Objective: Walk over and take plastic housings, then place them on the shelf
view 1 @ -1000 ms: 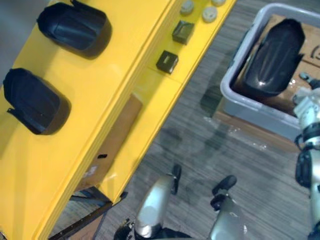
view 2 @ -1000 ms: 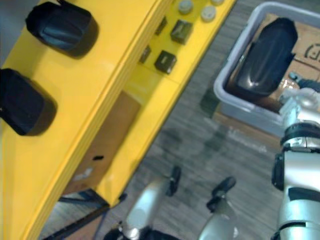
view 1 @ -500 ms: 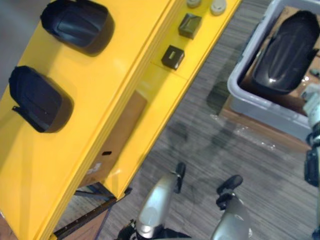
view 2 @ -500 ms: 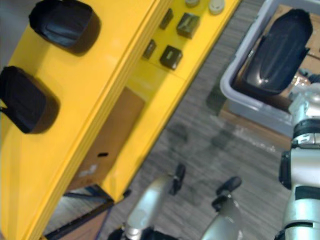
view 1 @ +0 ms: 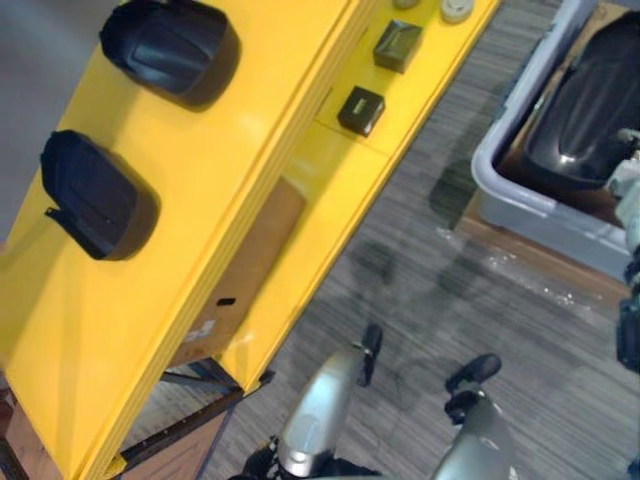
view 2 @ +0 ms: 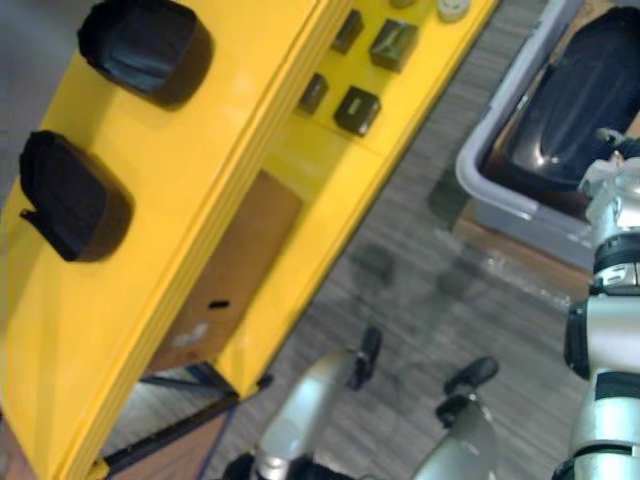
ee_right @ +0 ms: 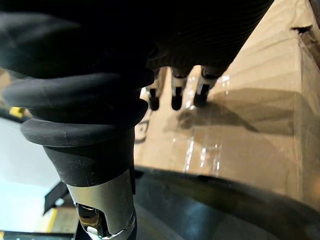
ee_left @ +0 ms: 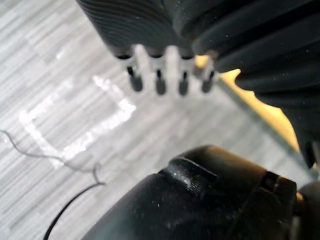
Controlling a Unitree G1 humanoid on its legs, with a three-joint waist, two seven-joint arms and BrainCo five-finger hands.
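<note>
The binned housing (view 2: 572, 98) was a glossy black rounded shell, lying lengthwise on brown cardboard (ee_right: 250, 100) inside the grey bin (view 1: 497, 178) at the far right. On top of the yellow shelf (view 1: 240, 170) at the left sat the far shelf housing (view 1: 170, 48) and the near shelf housing (view 1: 92, 192), both matt black and apart from each other. My right arm covered the binned housing's near end, and the picture's edge cut off part of it (the shape there was hard to read). The right hand (ee_right: 176, 91) hung released above the cardboard, fingers relaxed and grasping nothing. The left hand (ee_left: 159, 75) hung over the striped floor (ee_left: 60, 75), fingers straight and empty.
</note>
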